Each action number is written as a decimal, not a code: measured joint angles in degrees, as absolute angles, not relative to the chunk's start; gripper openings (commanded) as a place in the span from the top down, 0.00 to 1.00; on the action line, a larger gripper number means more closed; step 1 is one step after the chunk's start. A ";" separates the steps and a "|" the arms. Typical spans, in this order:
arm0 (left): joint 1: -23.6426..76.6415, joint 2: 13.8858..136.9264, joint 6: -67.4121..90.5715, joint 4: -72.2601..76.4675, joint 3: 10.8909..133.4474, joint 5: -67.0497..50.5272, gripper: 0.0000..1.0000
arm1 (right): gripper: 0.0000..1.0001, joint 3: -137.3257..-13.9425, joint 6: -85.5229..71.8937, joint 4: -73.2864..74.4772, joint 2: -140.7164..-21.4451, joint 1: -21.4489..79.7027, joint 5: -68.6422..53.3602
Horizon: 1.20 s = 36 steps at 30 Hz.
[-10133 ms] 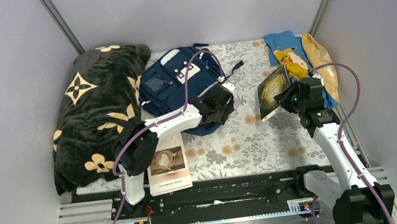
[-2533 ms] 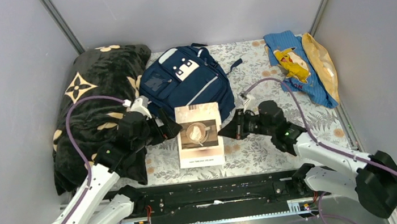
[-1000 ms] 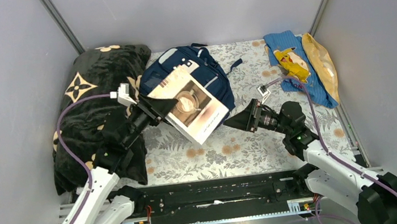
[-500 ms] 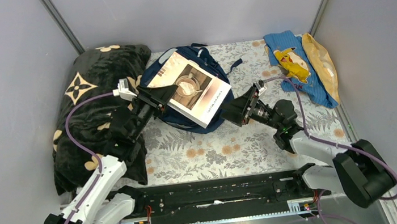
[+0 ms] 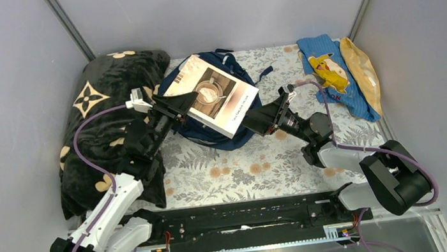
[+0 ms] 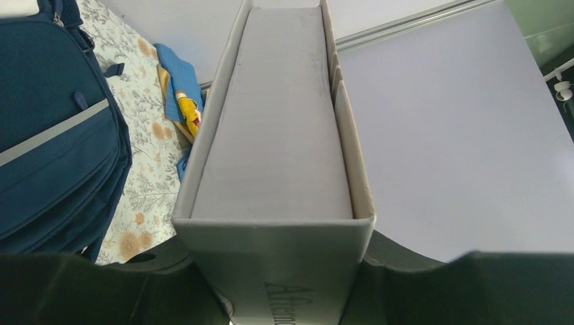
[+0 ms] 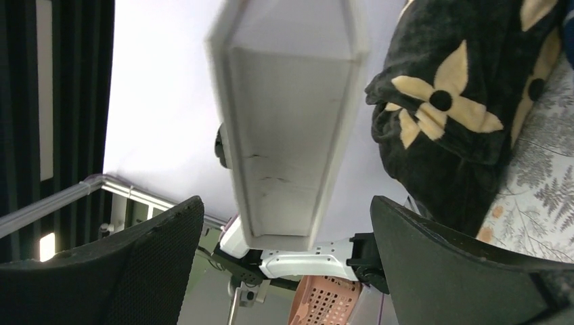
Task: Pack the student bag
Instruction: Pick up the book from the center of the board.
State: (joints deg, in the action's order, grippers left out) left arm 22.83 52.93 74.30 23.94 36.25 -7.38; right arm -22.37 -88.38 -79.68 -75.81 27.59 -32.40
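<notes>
My left gripper (image 5: 175, 108) is shut on the spine end of a thick book (image 5: 212, 100) with a coffee-cup cover and holds it tilted above the student bag (image 5: 208, 135), a navy backpack mostly hidden beneath it. In the left wrist view the book (image 6: 274, 156) fills the jaws, and the bag (image 6: 47, 156) lies at the left. My right gripper (image 5: 263, 118) stands open at the book's near right corner. In the right wrist view the book's page edge (image 7: 288, 142) hangs between the wide-apart fingers (image 7: 101, 271), touching neither.
A black blanket with tan flowers (image 5: 110, 114) is piled at the left. A blue cloth with a yellow cartoon figure (image 5: 328, 69) and a yellow packet (image 5: 362, 73) lie at the back right. A floral cloth (image 5: 257, 160) covers the table between grey walls.
The left arm has carried the book from the table up and back, over the backpack. The right gripper, now open, has moved left to the book's corner.
</notes>
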 measured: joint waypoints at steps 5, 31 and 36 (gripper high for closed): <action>22.83 53.63 74.46 23.97 35.77 -7.22 1.00 | 0.00 -23.73 -88.42 -82.08 -75.81 28.91 -32.42; 26.94 57.30 73.78 32.21 32.21 -6.81 0.97 | 0.61 -28.36 -86.04 -77.93 -82.28 33.85 -28.45; 26.96 58.61 72.88 32.69 32.21 -7.18 0.34 | 0.68 -28.21 -87.81 -79.66 -84.34 33.85 -27.59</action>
State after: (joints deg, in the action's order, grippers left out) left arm 26.96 58.61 72.88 32.69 32.21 -7.18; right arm -28.21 -87.81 -79.66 -84.33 33.85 -27.59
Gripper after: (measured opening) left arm 0.524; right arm 0.486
